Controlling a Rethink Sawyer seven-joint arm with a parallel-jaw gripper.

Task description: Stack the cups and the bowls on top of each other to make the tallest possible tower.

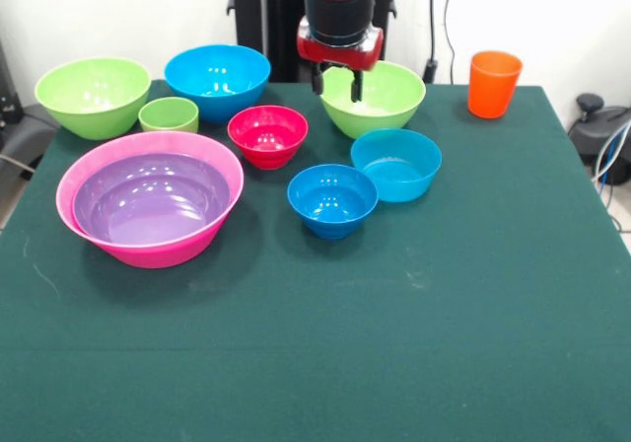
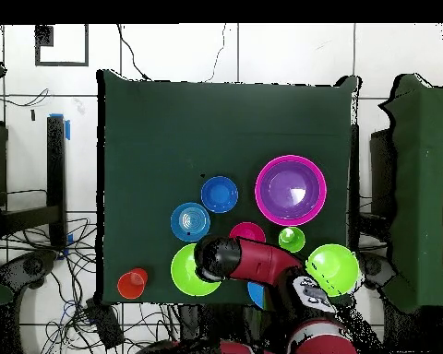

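Clearly nothing is stacked except one pair: the wide purple bowl (image 1: pixel 148 198) sits nested inside the huge pink bowl (image 1: pixel 79 181) at the left of the front view. Above them, in the upper left, stand a lime-green bowl (image 1: pixel 93 95), the short green cup (image 1: pixel 169 114) just beside it, and the large blue bowl (image 1: pixel 217 79). The small red bowl (image 1: pixel 267 134) stands near the centre, with the small blue bowl (image 1: pixel 332 198) lower right of it and the teal bowl (image 1: pixel 396 164) touching or nearly touching that one. A second lime-green bowl (image 1: pixel 385 97) sits at upper centre, and the orange cup (image 1: pixel 493 83) stands upright, well apart, at the upper right. All rest on the dark green table (image 1: pixel 394 343). The gripper (image 1: pixel 340 83) hangs from the top edge over the second green bowl's left rim, its two dark fingers (image 1: pixel 355 85) fully open and holding nothing. Seen from overhead, the arm (image 2: pixel 262 261) reaches over that bowl.
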